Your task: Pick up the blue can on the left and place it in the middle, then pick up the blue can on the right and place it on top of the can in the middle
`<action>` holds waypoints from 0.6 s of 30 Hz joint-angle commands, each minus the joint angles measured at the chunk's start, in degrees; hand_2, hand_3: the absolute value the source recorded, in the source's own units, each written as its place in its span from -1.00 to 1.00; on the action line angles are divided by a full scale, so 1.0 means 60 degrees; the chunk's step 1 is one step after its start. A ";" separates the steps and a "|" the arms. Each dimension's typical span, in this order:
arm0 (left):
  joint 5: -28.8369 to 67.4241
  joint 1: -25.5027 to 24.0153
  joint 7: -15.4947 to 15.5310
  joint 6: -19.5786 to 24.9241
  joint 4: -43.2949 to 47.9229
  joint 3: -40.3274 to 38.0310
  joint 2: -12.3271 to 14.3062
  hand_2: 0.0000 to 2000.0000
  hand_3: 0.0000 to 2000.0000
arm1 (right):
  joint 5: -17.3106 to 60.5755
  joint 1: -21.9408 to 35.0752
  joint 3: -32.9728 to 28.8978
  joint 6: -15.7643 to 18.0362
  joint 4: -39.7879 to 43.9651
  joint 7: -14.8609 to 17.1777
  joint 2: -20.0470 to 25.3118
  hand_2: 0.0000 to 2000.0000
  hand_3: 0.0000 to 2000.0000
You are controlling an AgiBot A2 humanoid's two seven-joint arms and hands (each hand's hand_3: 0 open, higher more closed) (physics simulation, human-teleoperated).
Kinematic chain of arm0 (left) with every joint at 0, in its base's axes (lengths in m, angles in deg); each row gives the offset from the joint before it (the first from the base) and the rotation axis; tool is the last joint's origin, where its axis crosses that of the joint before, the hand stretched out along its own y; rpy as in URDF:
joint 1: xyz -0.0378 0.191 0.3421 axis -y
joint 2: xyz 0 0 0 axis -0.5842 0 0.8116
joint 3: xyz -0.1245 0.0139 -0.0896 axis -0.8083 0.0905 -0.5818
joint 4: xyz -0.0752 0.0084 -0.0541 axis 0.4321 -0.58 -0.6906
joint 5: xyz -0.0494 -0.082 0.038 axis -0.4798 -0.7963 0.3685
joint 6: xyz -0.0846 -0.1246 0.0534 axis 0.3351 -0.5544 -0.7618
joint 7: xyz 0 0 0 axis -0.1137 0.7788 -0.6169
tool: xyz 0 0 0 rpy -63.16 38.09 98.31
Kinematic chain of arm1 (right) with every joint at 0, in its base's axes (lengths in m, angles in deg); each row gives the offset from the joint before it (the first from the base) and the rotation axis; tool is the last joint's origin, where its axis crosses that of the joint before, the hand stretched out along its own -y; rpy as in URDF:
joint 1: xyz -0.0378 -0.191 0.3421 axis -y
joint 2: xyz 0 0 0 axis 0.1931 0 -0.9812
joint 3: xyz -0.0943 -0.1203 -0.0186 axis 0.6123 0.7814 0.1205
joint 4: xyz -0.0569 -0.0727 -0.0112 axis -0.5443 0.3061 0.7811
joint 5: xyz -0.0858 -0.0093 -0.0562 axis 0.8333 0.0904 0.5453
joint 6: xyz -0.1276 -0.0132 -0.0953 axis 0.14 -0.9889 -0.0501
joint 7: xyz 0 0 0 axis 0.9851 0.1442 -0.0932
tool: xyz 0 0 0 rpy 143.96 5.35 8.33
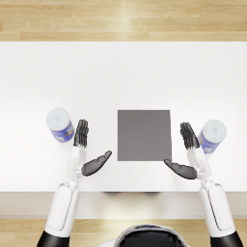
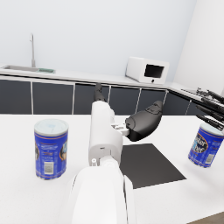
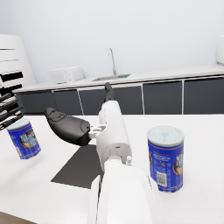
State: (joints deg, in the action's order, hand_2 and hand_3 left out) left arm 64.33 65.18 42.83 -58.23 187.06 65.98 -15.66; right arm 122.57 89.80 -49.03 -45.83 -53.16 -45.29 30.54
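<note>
Two blue cans with pale lids stand upright on the white table. The left can (image 1: 60, 124) (image 2: 50, 148) (image 3: 24, 138) is just beside my left hand (image 1: 88, 149) (image 2: 142, 122), untouched. That hand holds nothing; its fingers are straight and its thumb is spread toward the mat. The right can (image 1: 212, 135) (image 3: 165, 157) (image 2: 205, 144) stands close to my right hand (image 1: 188, 153) (image 3: 68, 127), which is likewise spread and holds nothing. A dark grey square mat (image 1: 144, 134) (image 2: 146, 164) (image 3: 81, 166) lies flat in the middle between the hands, bare.
The white table (image 1: 123, 72) reaches from the near edge to a wooden floor strip at the back. In the wrist views, kitchen cabinets, a sink faucet (image 2: 32, 48) and a white microwave (image 2: 147, 70) stand far behind.
</note>
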 commanded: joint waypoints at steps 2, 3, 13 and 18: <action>0.0000 0.0000 0.0000 0.0000 0.0000 0.0000 0.0000 -1.00 -1.00 | 0.0000 0.0000 0.0000 0.0000 0.0000 0.0000 0.0000 -1.00 -1.00; 0.0000 0.0000 0.0000 0.0000 0.0000 0.0000 0.0000 -1.00 -1.00 | 0.0000 0.0000 0.0000 0.0000 0.0000 0.0000 0.0000 -1.00 -1.00; 0.0000 0.0000 0.0000 0.0000 0.0000 0.0000 0.0000 -1.00 -1.00 | 0.0000 0.0000 0.0000 0.0000 0.0000 0.0000 0.0000 -1.00 -1.00; 0.0000 0.0000 0.0000 0.0000 0.0000 0.0000 0.0000 -1.00 -1.00 | 0.0000 0.0000 0.0000 0.0000 0.0000 0.0000 0.0000 -1.00 -1.00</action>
State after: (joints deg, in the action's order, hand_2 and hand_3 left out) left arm 64.33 65.18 42.83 -58.23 187.06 65.98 -15.66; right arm 122.57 89.80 -49.03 -45.83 -53.16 -45.29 30.54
